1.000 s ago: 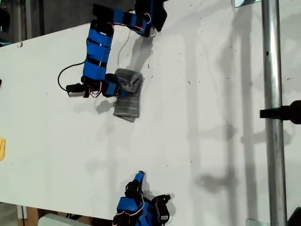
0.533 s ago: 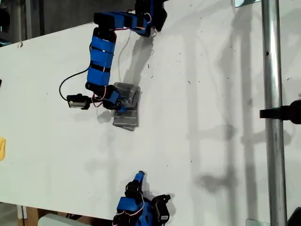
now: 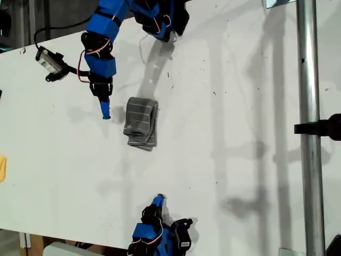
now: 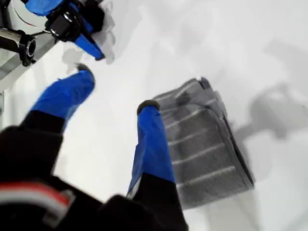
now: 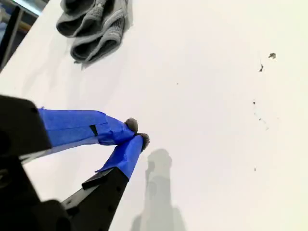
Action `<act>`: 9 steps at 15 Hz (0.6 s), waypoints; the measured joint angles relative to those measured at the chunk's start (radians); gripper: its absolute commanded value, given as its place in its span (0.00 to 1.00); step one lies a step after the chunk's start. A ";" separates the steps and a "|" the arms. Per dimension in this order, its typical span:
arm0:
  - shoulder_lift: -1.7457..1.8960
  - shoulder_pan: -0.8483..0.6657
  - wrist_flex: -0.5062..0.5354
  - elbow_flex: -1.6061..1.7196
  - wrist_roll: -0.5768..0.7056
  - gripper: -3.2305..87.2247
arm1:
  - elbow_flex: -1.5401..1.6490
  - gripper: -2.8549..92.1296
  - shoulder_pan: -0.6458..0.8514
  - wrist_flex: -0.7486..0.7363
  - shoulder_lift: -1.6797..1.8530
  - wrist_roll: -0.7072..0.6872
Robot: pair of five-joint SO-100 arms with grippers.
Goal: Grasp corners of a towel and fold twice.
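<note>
1. Currently my first gripper (image 4: 115,89) has its fingers (image 4: 151,139) spread apart, nothing between them, hanging above the table (image 3: 240,133) just beside the towel (image 3: 140,123).
2. My second gripper (image 5: 137,134) has its fingertips pressed together on nothing, parked low near the exterior view's bottom edge (image 3: 157,201), well apart from the towel.
3. Towel lies folded into a compact stack of layers on the table, left of centre in the exterior view; the second wrist view shows rolled fold edges (image 5: 94,24) facing that arm.
4. Judgement: both folds look done, so the step in hand is clearing off.
5. Do it well: lift straight up and away; don't drag a finger across the top layer or the stack may slide open.
6. Leave my second gripper parked.
</note>
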 measured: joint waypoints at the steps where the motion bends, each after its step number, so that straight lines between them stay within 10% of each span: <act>1: 0.000 -0.003 0.000 0.000 -0.014 0.03 | 0.166 0.04 0.012 0.015 0.172 0.018; 9: 0.000 0.026 0.000 0.000 0.150 0.03 | 0.977 0.12 0.060 0.588 1.092 0.373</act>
